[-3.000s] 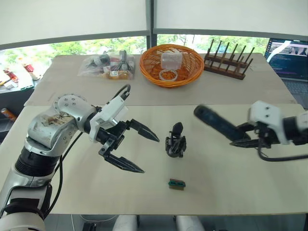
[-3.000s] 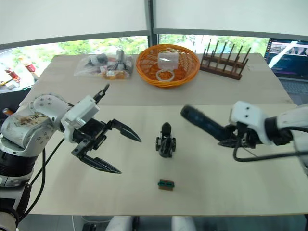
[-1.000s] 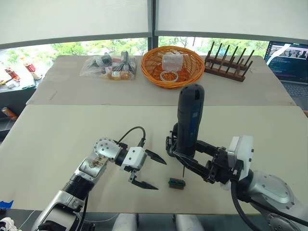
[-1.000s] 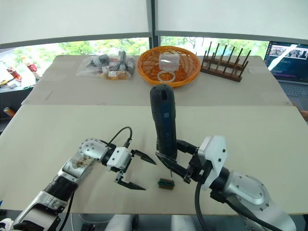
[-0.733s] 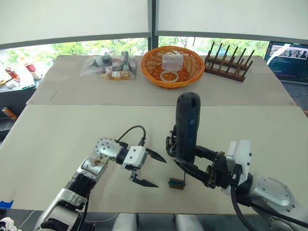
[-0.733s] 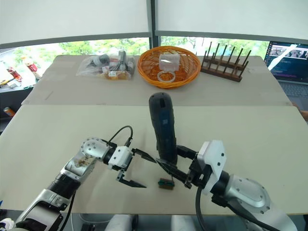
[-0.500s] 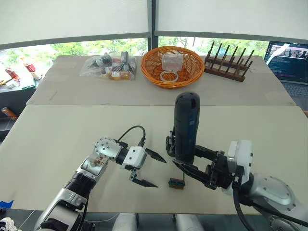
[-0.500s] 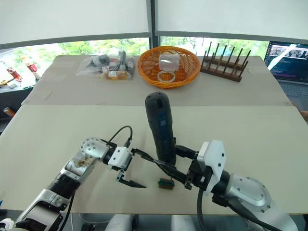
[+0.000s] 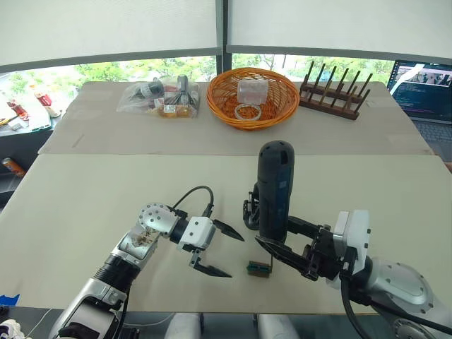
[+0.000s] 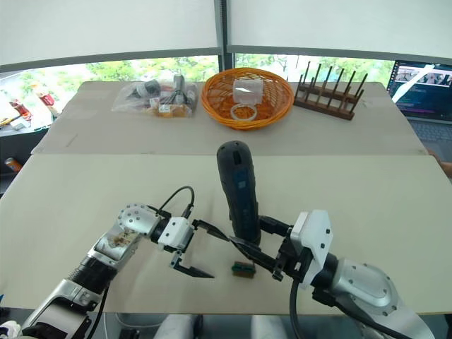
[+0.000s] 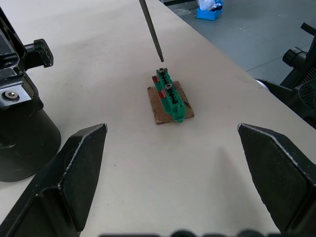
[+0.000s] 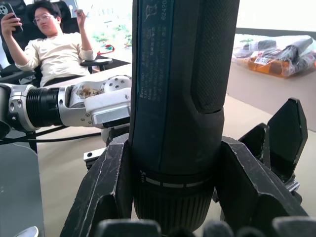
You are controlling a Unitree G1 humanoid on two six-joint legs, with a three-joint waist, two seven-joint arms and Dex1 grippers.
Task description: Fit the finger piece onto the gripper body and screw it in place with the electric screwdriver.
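Note:
My right gripper point(image 9: 275, 236) is shut on the electric screwdriver point(image 9: 274, 187), which stands upright near the table's front edge. Its thin bit point(image 11: 150, 29) points down at a screw on the small green block point(image 11: 170, 96), which lies on a brown card scrap. The black gripper body point(image 9: 248, 212) stands just behind the screwdriver, partly hidden by it, and also shows as gripper body point(image 11: 19, 128). My left gripper point(image 9: 236, 256) is open, left of the green block and facing it, holding nothing. The finger piece is hidden.
At the back stand an orange basket point(image 9: 251, 95), a clear bag of parts point(image 9: 159, 99) and a wooden rack point(image 9: 333, 92). A laptop point(image 9: 424, 81) sits far right. A seated person point(image 12: 54, 49) shows beyond the table. The table's front edge point(image 9: 233, 311) is close.
Both arms have come in from the sides to the table's front. The screwdriver swung from tilted to upright, then sank slightly so its bit is just above the green block. The left gripper stays open.

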